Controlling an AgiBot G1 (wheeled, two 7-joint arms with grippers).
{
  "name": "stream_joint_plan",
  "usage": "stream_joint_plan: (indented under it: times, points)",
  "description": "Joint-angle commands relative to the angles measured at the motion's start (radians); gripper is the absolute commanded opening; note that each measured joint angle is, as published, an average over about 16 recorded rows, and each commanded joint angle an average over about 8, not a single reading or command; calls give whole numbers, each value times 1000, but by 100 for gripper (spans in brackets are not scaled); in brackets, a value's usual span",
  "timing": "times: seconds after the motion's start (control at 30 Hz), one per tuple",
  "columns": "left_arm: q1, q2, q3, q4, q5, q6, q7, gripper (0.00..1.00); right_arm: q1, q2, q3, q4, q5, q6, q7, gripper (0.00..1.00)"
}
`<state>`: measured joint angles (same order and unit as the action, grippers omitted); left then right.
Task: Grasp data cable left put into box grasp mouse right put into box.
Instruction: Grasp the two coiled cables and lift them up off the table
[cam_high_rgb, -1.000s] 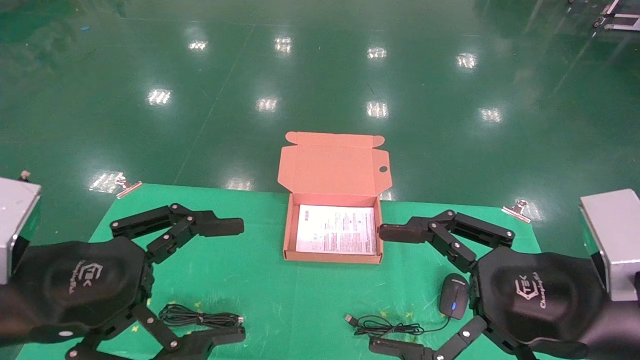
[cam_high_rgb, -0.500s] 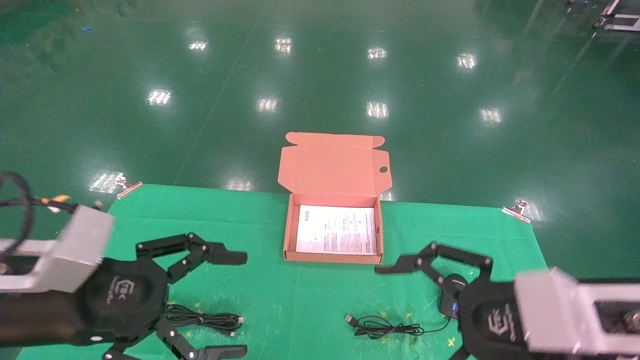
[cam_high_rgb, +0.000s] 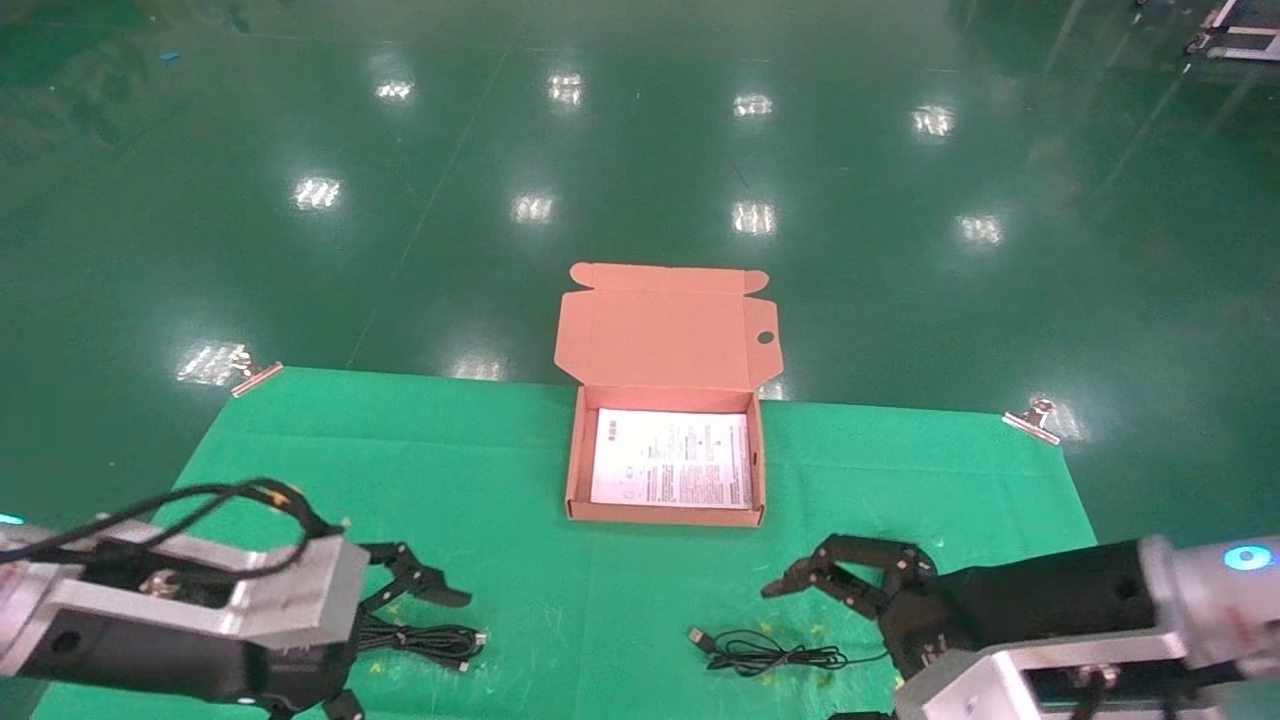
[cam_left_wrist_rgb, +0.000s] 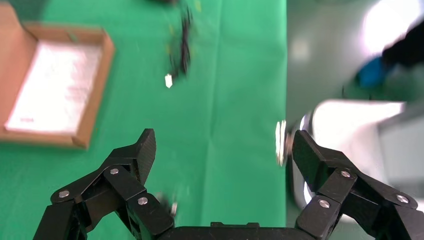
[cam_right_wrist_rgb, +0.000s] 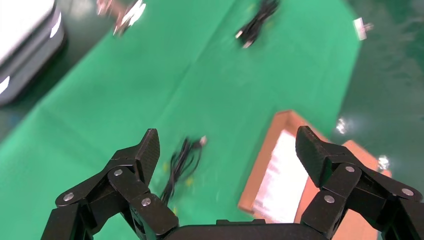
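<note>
Both arms are reaching in: left gripper (cam_high_rgb: 425, 585), jaws apart, nearing the data cable (cam_high_rgb: 420, 637); right gripper (cam_high_rgb: 840, 580), jaws apart, needing to straddle the hidden mouse.

Left gripper (cam_high_rgb: 400, 640) sits low at seven o'clock, fingers (cam_left_wrist_rgb: 142, 150) spread wide, pointing toward three. Right gripper (cam_high_rgb: 800, 650) sits low at five o'clock, fingers (cam_right_wrist_rgb: 147, 150) spread, pointing toward nine.

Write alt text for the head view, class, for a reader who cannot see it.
An open cardboard box with a white printed sheet inside sits on a green mat. Nearer the robot, the left gripper, jaws open, reaches over a coiled data cable, while the right gripper hangs open over the mouse's loose cord.
</note>
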<state>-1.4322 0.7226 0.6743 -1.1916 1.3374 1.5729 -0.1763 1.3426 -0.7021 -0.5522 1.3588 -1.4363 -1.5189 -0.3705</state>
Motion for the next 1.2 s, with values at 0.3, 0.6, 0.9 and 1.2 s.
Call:
stream_joint_plan:
  times: [0.3, 0.6, 0.9, 1.2]
  points:
    - [-87, 89, 160, 6, 293, -55, 48, 100, -2, -64, -103, -5, -225, 68, -108, 100]
    - [-52, 155, 217, 66, 464, -176, 54, 100, -54, -126, -166, -10, -496, 214, -2, 100]
    - [-21, 221, 222, 243, 491, -270, 79, 100, -82, -193, -187, -61, -595, 246, 170, 100]
    - [-29, 286, 203, 487, 461, -334, 150, 100, -88, -278, -185, -215, -618, 297, 259, 100]
